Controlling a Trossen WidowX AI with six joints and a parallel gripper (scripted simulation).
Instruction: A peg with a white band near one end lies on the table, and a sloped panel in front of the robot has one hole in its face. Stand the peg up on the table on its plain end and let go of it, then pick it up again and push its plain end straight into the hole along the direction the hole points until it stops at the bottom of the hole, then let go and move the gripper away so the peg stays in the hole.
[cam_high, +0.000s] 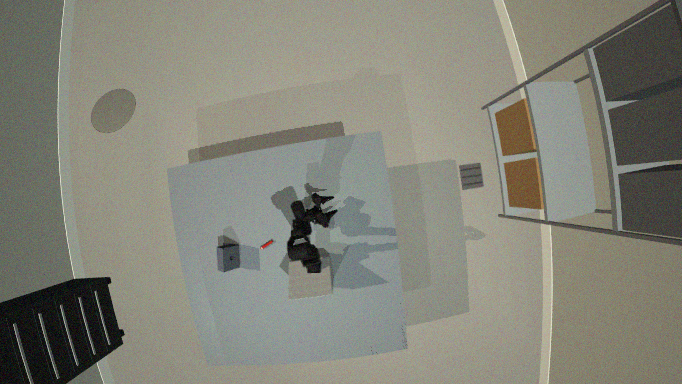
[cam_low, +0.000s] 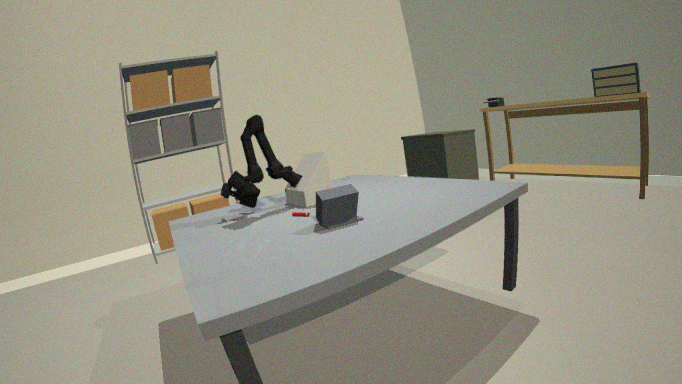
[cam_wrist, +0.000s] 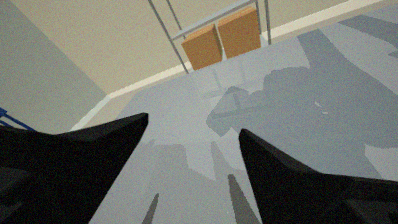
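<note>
The red peg (cam_high: 267, 244) (cam_low: 299, 214) lies flat on the table between the robot base and the panel block. In the exterior view its white band is near the right end, the end toward the block. The dark grey block with the sloped panel (cam_high: 228, 258) (cam_low: 337, 209) stands on the table; its hole (cam_high: 231, 258) shows as a small dark spot in the top view, and the hole is hidden in the exterior view. My gripper (cam_high: 334, 205) (cam_wrist: 195, 125) is wide open and empty, raised above the table and away from the peg. The wrist view shows neither peg nor block.
The table (cam_high: 300, 330) (cam_low: 260, 270) carries the arm on its pale base block (cam_high: 310, 282) (cam_low: 296, 197). Shadows of the arm fall across the table. A shelf rack with orange boxes (cam_low: 191, 85) (cam_wrist: 240, 32) stands off the table.
</note>
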